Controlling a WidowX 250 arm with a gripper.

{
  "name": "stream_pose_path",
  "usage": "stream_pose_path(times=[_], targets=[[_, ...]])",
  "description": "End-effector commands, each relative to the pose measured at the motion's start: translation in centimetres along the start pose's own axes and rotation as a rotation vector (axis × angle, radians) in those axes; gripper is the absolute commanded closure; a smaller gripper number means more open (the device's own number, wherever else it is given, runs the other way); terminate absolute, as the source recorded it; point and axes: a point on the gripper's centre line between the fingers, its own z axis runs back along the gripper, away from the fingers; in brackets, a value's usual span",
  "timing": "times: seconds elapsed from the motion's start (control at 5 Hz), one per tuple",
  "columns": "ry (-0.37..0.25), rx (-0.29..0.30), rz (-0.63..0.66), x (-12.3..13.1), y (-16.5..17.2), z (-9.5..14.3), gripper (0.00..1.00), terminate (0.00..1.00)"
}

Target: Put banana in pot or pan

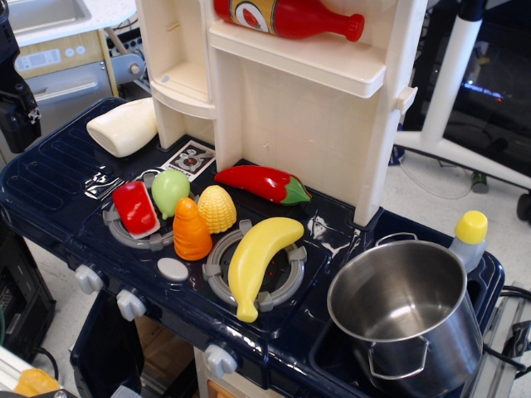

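The glossy yellow banana (pixel 259 259) lies on the right burner ring (pixel 217 274) of the dark blue toy stove, its tip pointing toward the front edge. The shiny steel pot (pixel 412 327) stands empty in the sink recess at the right, about a hand's width from the banana, with a wire loop handle facing front. A black part of my arm or gripper (pixel 17 104) shows at the far left edge, well away from both. Its fingers are not clear, so I cannot tell whether it is open or shut.
An orange carrot (pixel 192 230), a yellow corn cob (pixel 216 208), a green pear (pixel 169 191) and a red pepper (pixel 135 208) crowd the left burner. A red chilli (pixel 261 183) lies behind. A cream shelf unit (pixel 315 108) rises at the back. A yellow-capped bottle (pixel 470 236) stands by the pot.
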Motion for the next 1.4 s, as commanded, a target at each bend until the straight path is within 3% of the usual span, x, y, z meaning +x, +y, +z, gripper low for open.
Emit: stream_pose_path(times=[0.0, 0.2, 0.4, 0.6, 0.8, 1.0, 1.2], targets=[[0.000, 0.000, 0.000, 0.0, 0.0, 0.0, 0.00, 0.00], [0.002, -0.028, -0.074, 0.1, -4.3, 3.3, 0.00, 0.00], [0.052, -0.043, -0.140, 0.0, -8.8, 5.7, 0.00, 0.00], [0.095, 0.007, -0.073, 0.9, -13.7, 7.4, 0.00, 0.00], [0.096, -0.032, -0.087, 1.5, -18.1, 8.1, 0.00, 0.00], [0.044, 0.013, 0.025, 2.2, -21.2, 7.0, 0.00, 0.00], [0.047, 0.042, 0.028, 1.8, -22.5, 5.5, 0.00, 0.00]])
